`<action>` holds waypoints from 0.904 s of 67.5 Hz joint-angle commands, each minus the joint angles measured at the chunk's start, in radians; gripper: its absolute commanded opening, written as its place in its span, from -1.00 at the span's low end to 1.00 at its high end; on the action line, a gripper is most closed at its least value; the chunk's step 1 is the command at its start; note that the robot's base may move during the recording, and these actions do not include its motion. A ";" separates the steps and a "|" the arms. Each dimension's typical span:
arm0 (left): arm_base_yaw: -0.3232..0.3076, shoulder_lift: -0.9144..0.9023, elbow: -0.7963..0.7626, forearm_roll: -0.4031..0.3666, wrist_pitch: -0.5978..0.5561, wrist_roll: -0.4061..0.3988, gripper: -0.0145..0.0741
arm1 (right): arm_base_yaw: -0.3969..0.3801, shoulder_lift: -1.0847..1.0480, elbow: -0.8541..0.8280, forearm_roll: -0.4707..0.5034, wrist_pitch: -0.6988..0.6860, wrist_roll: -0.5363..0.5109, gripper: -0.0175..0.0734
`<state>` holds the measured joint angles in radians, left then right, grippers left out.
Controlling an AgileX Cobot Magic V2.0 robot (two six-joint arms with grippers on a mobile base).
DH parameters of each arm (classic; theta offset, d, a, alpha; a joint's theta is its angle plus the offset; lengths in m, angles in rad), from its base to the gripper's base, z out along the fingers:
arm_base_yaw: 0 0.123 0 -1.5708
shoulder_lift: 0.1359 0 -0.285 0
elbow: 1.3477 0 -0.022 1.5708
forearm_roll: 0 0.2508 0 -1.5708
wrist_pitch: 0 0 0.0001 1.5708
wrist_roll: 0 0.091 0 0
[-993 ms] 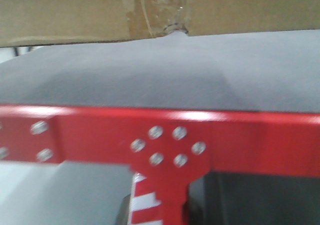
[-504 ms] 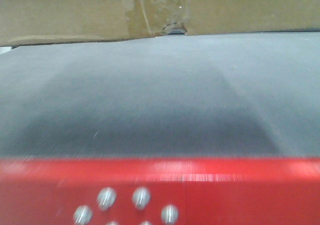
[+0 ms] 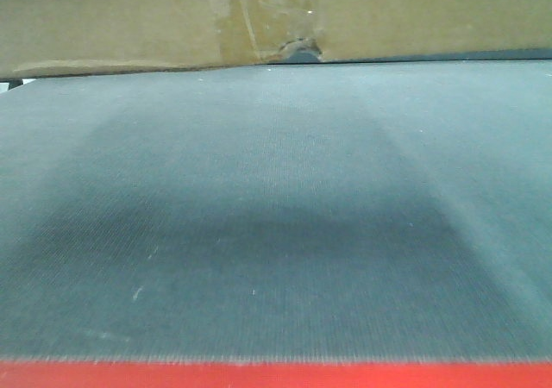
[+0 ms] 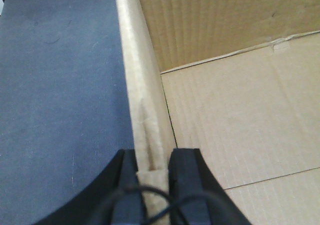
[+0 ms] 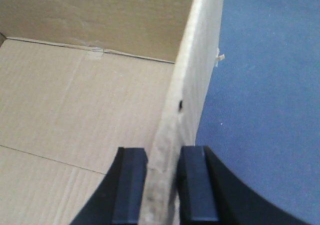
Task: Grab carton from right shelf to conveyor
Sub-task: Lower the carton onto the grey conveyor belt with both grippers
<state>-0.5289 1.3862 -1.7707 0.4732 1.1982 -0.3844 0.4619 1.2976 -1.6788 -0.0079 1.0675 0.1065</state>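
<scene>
The brown carton (image 3: 129,21) fills the top of the front view, its torn notch (image 3: 297,52) at the bottom edge, low over or on the dark grey ribbed conveyor (image 3: 276,215); I cannot tell if it touches. My left gripper (image 4: 152,177) is shut on the carton's left wall (image 4: 137,75), one finger outside, one inside. My right gripper (image 5: 162,185) is shut on the carton's right wall (image 5: 197,65) the same way. The open carton's inside floor shows in the left wrist view (image 4: 240,115) and the right wrist view (image 5: 80,100). The right shelf is out of view.
The conveyor's thin red edge strip (image 3: 276,376) runs along the bottom of the front view. The belt lies beside the carton in the left wrist view (image 4: 60,95) and in the right wrist view (image 5: 265,85).
The red frame with its bolts has slid down and nearly out of the front view, and the belt now fills it. The carton stays at the top edge.
</scene>
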 commanded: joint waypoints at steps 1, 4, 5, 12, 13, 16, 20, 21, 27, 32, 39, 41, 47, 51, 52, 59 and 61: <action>-0.005 -0.005 -0.004 0.036 -0.022 0.013 -0.71 | 0.008 -0.013 -0.008 0.040 -0.050 -0.012 -0.76; -0.005 -0.005 -0.004 0.036 -0.022 0.013 -0.71 | 0.008 -0.013 -0.008 0.040 -0.050 -0.012 -0.76; -0.005 -0.005 -0.004 0.036 -0.022 0.013 -0.71 | 0.008 -0.013 -0.008 0.040 -0.050 -0.012 -0.76; -0.005 -0.005 -0.004 0.036 -0.022 0.013 -0.71 | 0.008 -0.013 -0.008 0.040 -0.050 -0.012 -0.76; -0.005 -0.005 -0.004 0.036 -0.022 0.013 -0.71 | 0.008 -0.013 -0.008 0.040 -0.050 -0.012 -0.76; -0.005 -0.005 -0.004 0.036 -0.022 0.013 -0.71 | 0.008 -0.013 -0.008 0.040 -0.050 -0.012 -0.76; -0.005 -0.005 -0.004 0.036 -0.022 0.013 -0.71 | 0.008 -0.013 -0.008 0.040 -0.050 -0.012 -0.76; -0.005 -0.005 -0.004 0.036 -0.022 0.013 -0.71 | 0.008 -0.013 -0.008 0.040 -0.050 -0.012 -0.76; -0.005 -0.005 -0.004 0.036 -0.022 0.013 -0.71 | 0.008 -0.013 -0.008 0.040 -0.050 -0.012 -0.76; -0.005 -0.005 -0.004 0.036 -0.022 0.013 -0.71 | 0.008 -0.013 -0.008 0.040 -0.050 -0.012 -0.76; -0.005 -0.005 -0.004 0.036 -0.022 0.013 -0.71 | 0.008 -0.013 -0.008 0.040 -0.050 -0.012 -0.76; -0.005 -0.005 -0.004 0.036 -0.022 0.013 -0.71 | 0.008 -0.013 -0.008 0.040 -0.050 -0.012 -0.76; -0.005 -0.005 -0.004 0.036 -0.022 0.013 -0.71 | 0.008 -0.013 -0.008 0.040 -0.050 -0.012 -0.76; -0.005 -0.005 -0.004 0.036 -0.022 0.013 -0.71 | 0.008 -0.013 -0.008 0.040 -0.050 -0.012 -0.76; -0.005 -0.005 -0.004 0.036 -0.022 0.013 -0.71 | 0.008 -0.013 -0.008 0.040 -0.050 -0.012 -0.76; -0.005 -0.005 -0.004 0.036 -0.022 0.013 -0.71 | 0.008 -0.013 -0.008 0.040 -0.050 -0.012 -0.76; -0.005 -0.005 -0.004 0.036 -0.022 0.013 -0.71 | 0.008 -0.013 -0.008 0.040 -0.050 -0.012 -0.76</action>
<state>-0.5289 1.3862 -1.7707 0.4749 1.1982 -0.3844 0.4619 1.2976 -1.6788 -0.0079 1.0675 0.1065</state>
